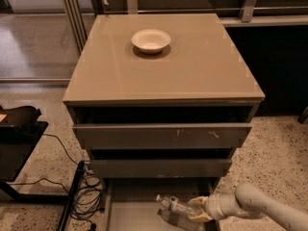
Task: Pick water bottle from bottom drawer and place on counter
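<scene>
The water bottle (172, 205) is a small clear bottle with a pale cap pointing left, lying nearly level just above the floor of the open bottom drawer (130, 214). My gripper (199, 209) reaches in from the lower right and is shut on the bottle's right end. A dark shadow lies under the bottle on the drawer floor. The glossy taupe counter (192, 66) is the top slab of the cabinet, well above the gripper.
A white bowl (150, 40) sits on the counter near its back. Two taller drawers (163, 136) stand slightly open above the bottom one. Cables (86, 196) and a black stand (19, 143) lie on the terrazzo floor at left.
</scene>
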`<action>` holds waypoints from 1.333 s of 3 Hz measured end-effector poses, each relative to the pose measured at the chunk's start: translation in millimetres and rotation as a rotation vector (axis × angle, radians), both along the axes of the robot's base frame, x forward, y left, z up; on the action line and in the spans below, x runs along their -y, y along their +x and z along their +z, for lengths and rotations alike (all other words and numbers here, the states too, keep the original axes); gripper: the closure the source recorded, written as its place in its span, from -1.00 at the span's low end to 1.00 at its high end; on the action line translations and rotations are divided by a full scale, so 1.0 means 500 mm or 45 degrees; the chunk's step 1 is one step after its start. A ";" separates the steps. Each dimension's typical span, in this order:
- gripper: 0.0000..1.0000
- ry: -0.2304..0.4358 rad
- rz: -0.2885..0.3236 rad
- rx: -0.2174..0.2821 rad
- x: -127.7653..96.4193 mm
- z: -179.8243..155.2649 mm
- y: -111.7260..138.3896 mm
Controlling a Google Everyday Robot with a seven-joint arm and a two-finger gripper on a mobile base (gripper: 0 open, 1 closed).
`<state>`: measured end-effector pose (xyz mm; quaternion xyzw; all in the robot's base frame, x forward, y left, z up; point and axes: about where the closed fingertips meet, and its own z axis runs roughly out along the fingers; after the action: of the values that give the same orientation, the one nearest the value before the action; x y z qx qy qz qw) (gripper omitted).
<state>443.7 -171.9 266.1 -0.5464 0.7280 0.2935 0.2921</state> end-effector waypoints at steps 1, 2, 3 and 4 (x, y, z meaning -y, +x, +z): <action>1.00 -0.025 0.065 0.041 0.015 0.100 -0.002; 1.00 -0.079 0.094 0.125 0.043 0.227 0.005; 1.00 -0.149 0.105 0.214 0.082 0.369 0.014; 1.00 -0.212 0.099 0.328 0.137 0.558 0.021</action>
<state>454.2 -240.2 545.3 -0.6297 0.6846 0.1709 0.3251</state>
